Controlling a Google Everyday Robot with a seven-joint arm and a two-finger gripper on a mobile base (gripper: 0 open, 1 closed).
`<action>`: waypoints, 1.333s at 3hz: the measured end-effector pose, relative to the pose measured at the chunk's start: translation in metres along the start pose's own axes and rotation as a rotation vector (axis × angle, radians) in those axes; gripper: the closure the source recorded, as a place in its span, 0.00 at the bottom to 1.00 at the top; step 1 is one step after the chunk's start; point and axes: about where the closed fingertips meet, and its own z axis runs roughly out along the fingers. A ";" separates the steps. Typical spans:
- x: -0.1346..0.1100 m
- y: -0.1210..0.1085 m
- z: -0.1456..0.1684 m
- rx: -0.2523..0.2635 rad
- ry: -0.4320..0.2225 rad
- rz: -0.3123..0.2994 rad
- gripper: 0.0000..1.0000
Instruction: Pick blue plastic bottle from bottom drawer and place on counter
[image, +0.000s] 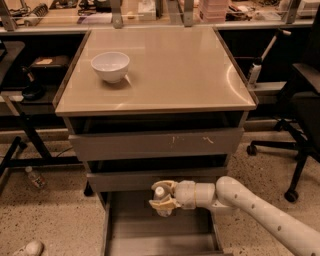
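Note:
The bottom drawer (165, 235) stands pulled open at the foot of the grey cabinet. My gripper (162, 198) reaches in from the right on a white arm and is shut on the blue plastic bottle (160, 196), whose white cap shows between the yellowish fingers. The bottle is held just above the back of the drawer floor, below the middle drawer's front. The counter (170, 70) is the glossy beige top of the cabinet, above the gripper.
A white bowl (110, 66) sits on the counter's left side. A small bottle (36, 177) lies on the floor at left. A black office chair (300, 125) stands at right. A cluttered bench (150, 10) runs behind.

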 end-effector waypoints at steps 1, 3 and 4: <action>0.000 0.000 0.000 0.000 0.000 0.000 1.00; -0.069 0.010 -0.015 0.001 0.003 -0.019 1.00; -0.108 0.009 -0.025 -0.005 0.013 -0.048 1.00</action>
